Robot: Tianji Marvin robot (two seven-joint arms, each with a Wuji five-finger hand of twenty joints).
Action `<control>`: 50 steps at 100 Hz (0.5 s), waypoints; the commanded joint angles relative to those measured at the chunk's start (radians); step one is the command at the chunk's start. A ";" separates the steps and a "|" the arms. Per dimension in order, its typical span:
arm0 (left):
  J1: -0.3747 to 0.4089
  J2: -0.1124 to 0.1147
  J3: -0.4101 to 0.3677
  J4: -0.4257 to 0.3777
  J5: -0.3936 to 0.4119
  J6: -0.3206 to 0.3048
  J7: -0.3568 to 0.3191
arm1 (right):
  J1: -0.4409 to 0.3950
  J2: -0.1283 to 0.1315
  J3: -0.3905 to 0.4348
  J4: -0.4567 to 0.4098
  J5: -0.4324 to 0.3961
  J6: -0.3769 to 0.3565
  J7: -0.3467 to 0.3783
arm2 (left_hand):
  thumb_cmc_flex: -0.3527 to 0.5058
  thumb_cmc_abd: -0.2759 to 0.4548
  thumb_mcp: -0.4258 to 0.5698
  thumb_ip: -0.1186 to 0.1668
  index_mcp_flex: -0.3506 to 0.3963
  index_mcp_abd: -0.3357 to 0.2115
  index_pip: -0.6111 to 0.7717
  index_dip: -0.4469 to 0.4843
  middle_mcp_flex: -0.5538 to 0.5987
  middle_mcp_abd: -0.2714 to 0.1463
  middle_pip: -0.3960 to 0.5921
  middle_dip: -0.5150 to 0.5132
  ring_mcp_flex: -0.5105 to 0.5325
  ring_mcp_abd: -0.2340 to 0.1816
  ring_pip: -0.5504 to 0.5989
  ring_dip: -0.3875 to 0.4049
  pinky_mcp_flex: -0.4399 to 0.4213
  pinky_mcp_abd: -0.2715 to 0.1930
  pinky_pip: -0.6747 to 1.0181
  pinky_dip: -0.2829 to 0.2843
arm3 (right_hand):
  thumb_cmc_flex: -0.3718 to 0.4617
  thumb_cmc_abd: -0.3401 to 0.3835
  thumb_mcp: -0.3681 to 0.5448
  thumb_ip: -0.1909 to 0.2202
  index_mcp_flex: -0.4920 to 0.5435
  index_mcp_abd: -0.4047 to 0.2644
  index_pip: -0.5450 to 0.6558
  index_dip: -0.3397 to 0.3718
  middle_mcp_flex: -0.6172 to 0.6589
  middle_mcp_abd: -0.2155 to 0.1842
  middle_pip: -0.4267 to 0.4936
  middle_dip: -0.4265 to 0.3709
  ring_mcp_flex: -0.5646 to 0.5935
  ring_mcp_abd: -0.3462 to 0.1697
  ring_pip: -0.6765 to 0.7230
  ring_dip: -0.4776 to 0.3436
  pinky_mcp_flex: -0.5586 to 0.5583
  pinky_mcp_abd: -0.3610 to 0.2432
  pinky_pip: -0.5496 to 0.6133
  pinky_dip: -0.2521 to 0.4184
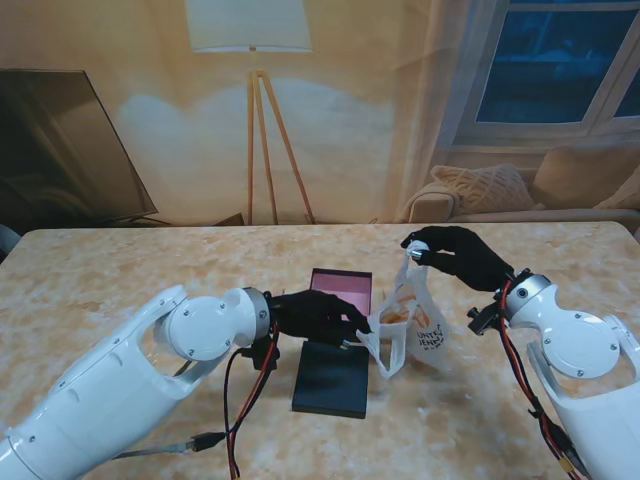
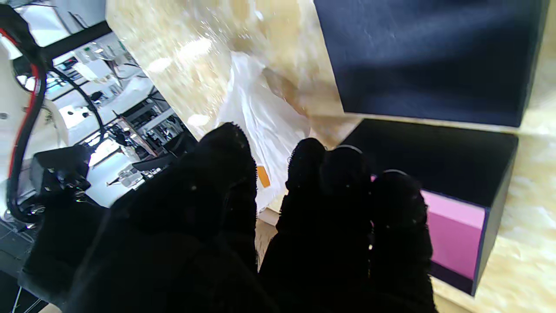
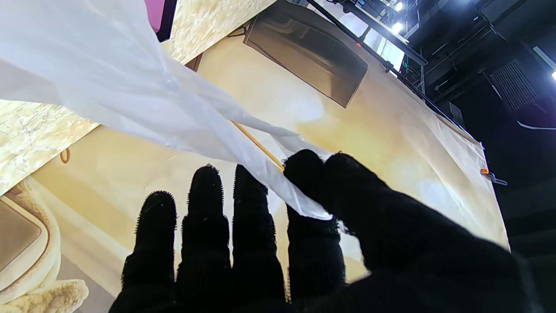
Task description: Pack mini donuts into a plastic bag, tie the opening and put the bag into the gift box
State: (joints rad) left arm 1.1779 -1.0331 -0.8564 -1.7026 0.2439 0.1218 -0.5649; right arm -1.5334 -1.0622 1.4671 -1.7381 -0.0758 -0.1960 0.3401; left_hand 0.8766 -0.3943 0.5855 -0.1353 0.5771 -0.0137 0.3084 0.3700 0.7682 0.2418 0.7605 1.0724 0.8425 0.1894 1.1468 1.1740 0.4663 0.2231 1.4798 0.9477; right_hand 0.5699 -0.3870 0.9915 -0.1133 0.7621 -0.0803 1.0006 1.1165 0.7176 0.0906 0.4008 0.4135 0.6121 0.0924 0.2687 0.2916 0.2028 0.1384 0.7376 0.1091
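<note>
Table (image 1: 120, 270): big, tan and stony, with everything on it.
Gift box (image 1: 341, 291): open, pink inside, its dark lid (image 1: 332, 380) lying nearer to me.
Plastic bag (image 1: 415, 325): white, just right of the box, hanging from my right hand.
My right hand (image 1: 455, 255): pinching the bag's top, held up high.
My left hand (image 1: 315, 315): part open beside the bag's other edge, over the box.
Mini donuts (image 1: 397, 312): orange shapes inside the bag.
</note>
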 commanded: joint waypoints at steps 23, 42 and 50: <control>-0.021 0.021 0.036 0.019 -0.083 -0.068 -0.093 | -0.008 -0.009 -0.005 0.000 -0.002 0.009 0.010 | 0.088 -0.047 0.000 -0.030 -0.076 -0.061 -0.015 -0.024 0.067 -0.038 -0.003 0.056 0.052 -0.035 0.045 0.014 0.033 -0.032 0.061 0.016 | 0.066 0.045 0.118 0.065 0.010 -0.101 0.038 -0.001 0.012 -0.016 0.016 0.020 0.019 -0.013 0.018 0.032 -0.001 -0.002 0.034 0.022; -0.029 0.014 0.074 0.025 -0.089 -0.044 -0.075 | -0.005 -0.011 -0.011 0.006 -0.004 0.018 0.004 | 0.077 -0.020 -0.005 -0.024 -0.140 -0.087 -0.060 -0.076 0.088 -0.027 -0.013 0.032 0.069 -0.007 0.036 -0.005 0.044 -0.010 0.065 0.006 | 0.067 0.045 0.118 0.065 0.008 -0.099 0.039 -0.003 0.012 -0.015 0.018 0.021 0.020 -0.011 0.019 0.034 -0.005 -0.002 0.037 0.025; -0.037 0.013 0.091 0.027 -0.090 -0.046 -0.069 | -0.003 -0.011 -0.013 0.008 -0.004 0.022 0.003 | 0.068 -0.009 -0.008 -0.023 -0.148 -0.089 -0.063 -0.083 0.086 -0.025 -0.014 0.026 0.069 -0.005 0.033 -0.008 0.044 -0.007 0.064 0.004 | 0.068 0.045 0.118 0.065 0.009 -0.099 0.039 -0.004 0.010 -0.013 0.017 0.021 0.017 -0.012 0.018 0.034 -0.004 -0.002 0.039 0.026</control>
State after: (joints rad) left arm 1.1426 -1.0105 -0.7742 -1.6730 0.1528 0.0804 -0.6172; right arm -1.5315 -1.0639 1.4586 -1.7321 -0.0766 -0.1788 0.3307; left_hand 0.9454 -0.4112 0.5863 -0.1458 0.4755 -0.0617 0.2672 0.3060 0.8319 0.2168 0.7490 1.1067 0.8839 0.1805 1.1597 1.1741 0.5008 0.2128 1.5066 0.9526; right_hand 0.5699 -0.3870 0.9915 -0.1133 0.7621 -0.0803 1.0006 1.1165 0.7176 0.0907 0.4144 0.4239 0.6123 0.0924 0.2819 0.3068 0.2028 0.1399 0.7606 0.1202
